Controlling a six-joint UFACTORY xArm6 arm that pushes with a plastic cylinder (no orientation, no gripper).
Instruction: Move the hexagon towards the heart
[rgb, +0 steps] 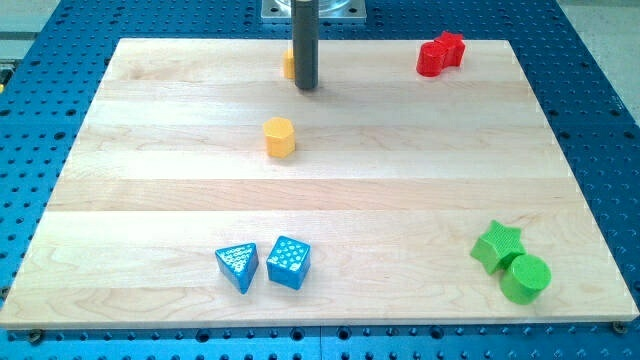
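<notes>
Tip (306, 86): behind the yellow hexagon (279, 137), apart; beside a half-hidden yellow block (288, 65)
Jaws: cannot tell; only a rod shows

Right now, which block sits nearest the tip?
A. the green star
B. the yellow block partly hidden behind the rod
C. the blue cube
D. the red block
B: my tip stands right beside the yellow block at the view's top, which peeks out from behind the rod; the shape of that block cannot be made out.

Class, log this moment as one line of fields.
my tip: behind yellow hexagon, apart | yellow block: behind rod, shape hidden | contact: none
</notes>
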